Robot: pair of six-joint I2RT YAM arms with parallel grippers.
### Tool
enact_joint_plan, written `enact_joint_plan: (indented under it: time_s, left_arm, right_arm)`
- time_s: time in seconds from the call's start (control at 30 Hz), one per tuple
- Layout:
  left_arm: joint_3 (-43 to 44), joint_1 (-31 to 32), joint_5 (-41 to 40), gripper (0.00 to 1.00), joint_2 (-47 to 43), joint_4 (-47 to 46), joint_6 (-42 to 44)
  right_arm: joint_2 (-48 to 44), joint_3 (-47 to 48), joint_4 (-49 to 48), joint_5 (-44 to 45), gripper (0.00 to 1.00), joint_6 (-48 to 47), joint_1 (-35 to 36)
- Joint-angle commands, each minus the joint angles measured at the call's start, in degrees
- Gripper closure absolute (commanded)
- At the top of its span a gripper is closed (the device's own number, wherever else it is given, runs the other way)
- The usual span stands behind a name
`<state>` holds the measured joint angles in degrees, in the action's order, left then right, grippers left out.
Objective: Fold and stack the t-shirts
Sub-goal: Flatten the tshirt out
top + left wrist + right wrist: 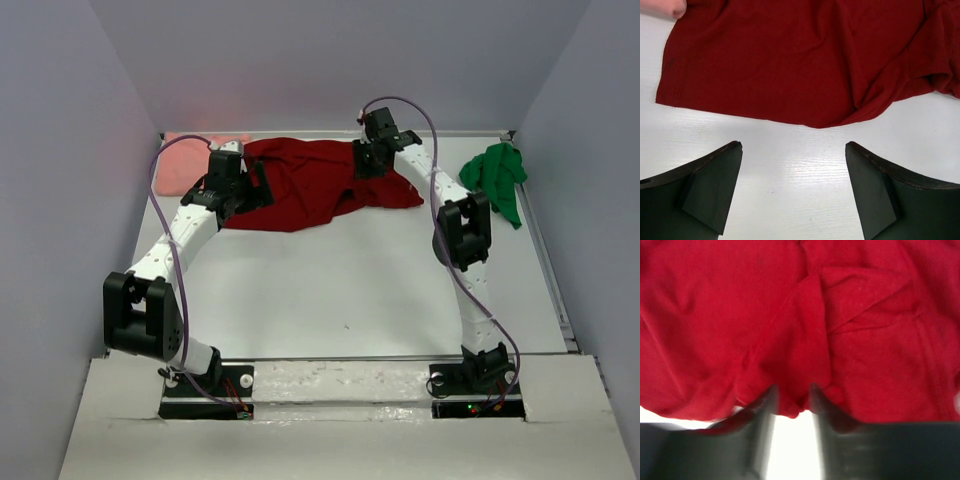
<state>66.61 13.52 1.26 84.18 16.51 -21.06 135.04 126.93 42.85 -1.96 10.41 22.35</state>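
- Black, wedge-shaped fingers (pixel 715 185) of the left gripper (pixel 794 146) stood wide apart over the smooth white table (pixel 790 200), holding nothing, just short of the hem of the dark red t-shirt (pixel 800 60).
- Dark red t-shirt: fine knit, lying spread and wrinkled across the far side of the table, with a stitched hem along its left edge.
- Right gripper (pixel 791 390): fingers close together with a narrow gap, tips at a bunched fold of the red cloth. The view was blurred, so whether it gripped the cloth could not be determined.
- Pale salmon pink t-shirt (pixel 190 160): soft, lying at the far left corner, just beside the red one.
- Bright green t-shirt (pixel 497 178): crumpled heap at the far right, apart from the red one.
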Motion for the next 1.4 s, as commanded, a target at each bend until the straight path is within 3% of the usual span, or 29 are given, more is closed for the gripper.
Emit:
enact_joint_plan:
  time_s: [0.0, 0.03, 0.07, 0.2, 0.23, 0.57, 0.87, 1.13, 1.37]
  left_arm:
    - [1.33, 0.28, -3.19, 0.09, 2.73, 0.53, -1.26]
    - [2.55, 0.28, -2.84, 0.17, 3.79, 0.97, -1.79]
    - [3.87, 0.37, -2.06, 0.26, 5.80, 1.67, -2.14]
    - [8.00, 0.28, -1.79, 0.92, 10.56, 3.79, -3.63]
    - [9.66, 0.37, -1.78, 1.00, 12.30, 3.79, -4.16]
    - [24.24, 0.28, -1.35, 1.00, 27.15, 4.13, -3.02]
    - [39.28, 0.10, 5.77, 1.00, 45.09, 11.60, -2.40]
    - [25.88, 0.37, 17.46, 1.00, 41.51, 7.58, -8.99]
    - [7.15, 3.44, 18.34, 1.00, 23.00, 2.12, -14.88]
  right_arm:
    - [1.27, 4.02, 3.11, 5.38, 0.92, 2.94, -3.79]
    - [1.19, 2.89, 3.29, 7.65, 1.00, 3.21, -3.80]
    - [0.14, 0.27, 3.12, 8.63, 1.00, 2.86, -4.50]
    - [-1.80, -4.06, 1.36, 9.96, 1.00, 2.33, -5.74]
    - [-2.15, -4.93, 1.27, 9.87, 1.00, 2.42, -6.35]
    - [-2.24, -7.22, 0.57, 6.18, 1.00, 1.98, -8.11]
    - [-7.94, -20.83, -4.26, 2.75, 1.00, 5.48, -8.11]
    - [-21.03, -39.20, -9.36, 3.36, 1.00, 12.08, -8.11]
    - [-34.83, -55.46, -12.00, 4.07, 1.00, 16.82, -8.11]
